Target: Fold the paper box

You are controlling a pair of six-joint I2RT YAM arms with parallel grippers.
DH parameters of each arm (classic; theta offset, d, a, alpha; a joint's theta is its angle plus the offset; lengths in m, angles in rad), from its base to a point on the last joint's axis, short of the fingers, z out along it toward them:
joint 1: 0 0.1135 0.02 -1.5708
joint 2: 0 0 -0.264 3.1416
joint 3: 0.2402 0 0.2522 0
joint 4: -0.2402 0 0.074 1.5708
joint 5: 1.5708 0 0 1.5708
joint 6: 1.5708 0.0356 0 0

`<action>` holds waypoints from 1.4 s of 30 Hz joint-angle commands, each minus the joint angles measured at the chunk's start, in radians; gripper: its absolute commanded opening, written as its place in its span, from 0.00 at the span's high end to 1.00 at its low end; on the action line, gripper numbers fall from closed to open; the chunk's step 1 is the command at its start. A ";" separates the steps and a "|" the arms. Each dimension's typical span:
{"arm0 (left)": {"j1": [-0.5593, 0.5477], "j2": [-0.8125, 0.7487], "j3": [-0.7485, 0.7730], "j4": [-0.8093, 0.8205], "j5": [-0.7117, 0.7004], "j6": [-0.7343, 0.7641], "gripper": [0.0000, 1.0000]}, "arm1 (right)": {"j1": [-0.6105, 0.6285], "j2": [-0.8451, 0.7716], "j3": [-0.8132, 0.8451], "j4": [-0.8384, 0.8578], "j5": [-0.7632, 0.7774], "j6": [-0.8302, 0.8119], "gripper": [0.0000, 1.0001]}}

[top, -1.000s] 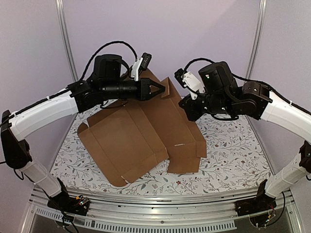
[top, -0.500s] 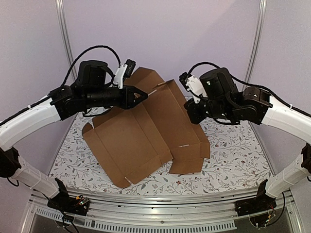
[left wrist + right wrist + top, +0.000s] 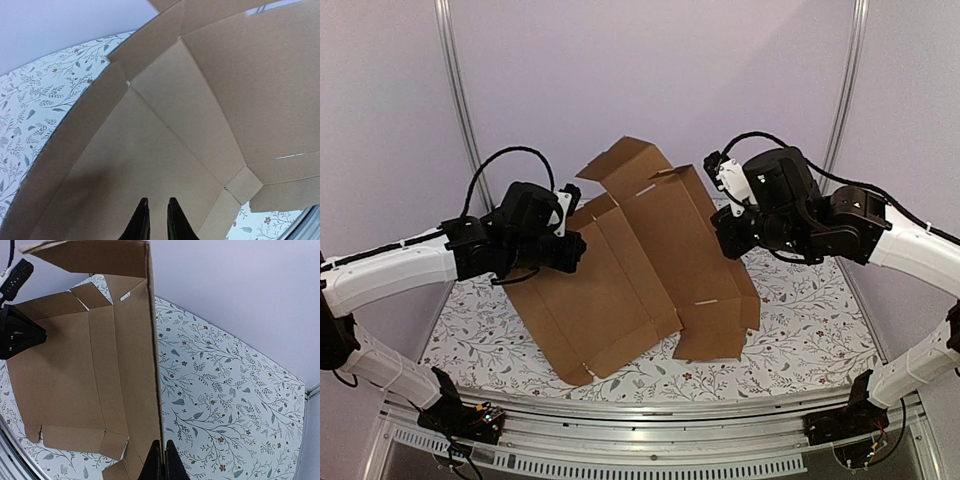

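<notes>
You see a tabletop (image 3: 800, 330) with a leafy floral print. The paper box (image 3: 605, 300) rests on it, with its panels tilted upward.

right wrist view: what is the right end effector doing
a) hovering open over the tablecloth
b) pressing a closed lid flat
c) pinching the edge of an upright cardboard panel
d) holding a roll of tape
C: the right end effector is closed on the edge of an upright panel of the paper box, which rises from between its fingertips.
</notes>
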 commanded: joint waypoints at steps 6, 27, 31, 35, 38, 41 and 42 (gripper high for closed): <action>0.080 0.047 -0.058 0.176 -0.072 -0.021 0.89 | 0.006 -0.156 -0.068 -0.034 -0.070 0.037 1.00; 0.100 -0.036 0.103 0.261 0.249 0.020 0.77 | 0.007 -0.418 -0.113 -0.083 -0.281 -0.017 1.00; 0.101 -0.079 0.133 0.248 0.305 0.031 0.75 | 0.007 -0.419 -0.085 -0.083 -0.302 -0.035 1.00; 0.100 -0.111 0.166 0.215 0.314 0.035 0.75 | 0.007 -0.410 -0.053 -0.088 -0.320 -0.044 1.00; 0.101 -0.117 0.173 0.216 0.332 0.019 0.74 | 0.008 -0.397 -0.037 -0.085 -0.347 -0.043 1.00; 0.100 -0.113 0.176 0.225 0.357 -0.005 0.74 | 0.009 -0.395 -0.033 -0.076 -0.350 -0.041 1.00; 0.100 -0.110 0.177 0.228 0.364 -0.012 0.74 | 0.008 -0.395 -0.033 -0.073 -0.345 -0.041 1.00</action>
